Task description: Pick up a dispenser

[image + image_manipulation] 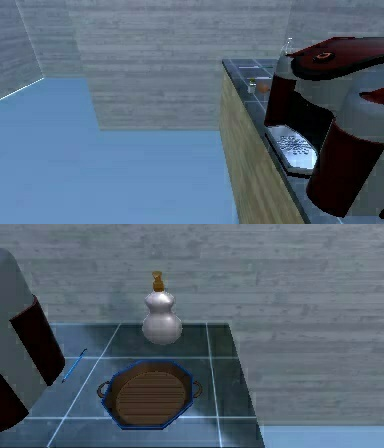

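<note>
While the pincer's state cannot be told, the white gourd-shaped dispenser (161, 316) stands upright, long axis vertical, at the tiled desk's (225, 374) far edge by the wall, just beyond the octagonal blue-rimmed pan (150, 396).

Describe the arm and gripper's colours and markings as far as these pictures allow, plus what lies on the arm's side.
The arm's and gripper's colours, shape and markings cannot be told from these pictures. On that side, a dark tiled countertop bears a white gourd-shaped dispenser with a brownish top, an octagonal brown pan with a blue rim, and a thin blue stick.
</note>
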